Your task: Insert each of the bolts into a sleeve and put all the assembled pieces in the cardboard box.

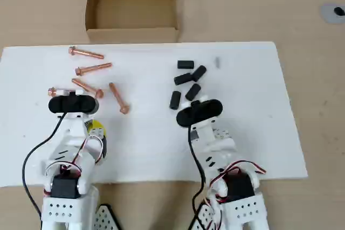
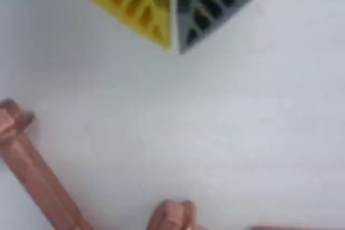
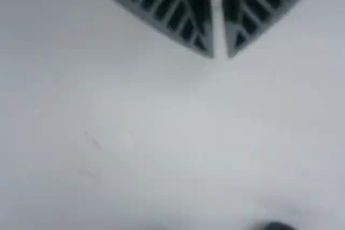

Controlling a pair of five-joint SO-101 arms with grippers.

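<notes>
i see copper bolts (image 1: 89, 53), flanged hex heads, scattered left on the mat (image 1: 145, 149); short black sleeves (image 1: 185, 64) clustered right. left gripper (image 2: 173, 47) and right gripper (image 3: 218, 52) pinched together, empty.

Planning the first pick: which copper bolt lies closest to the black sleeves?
The copper-coloured metal bolt rightmost in the high view, lying apart; the other bolts lie farther from the short black cylindrical sleeves.
</notes>
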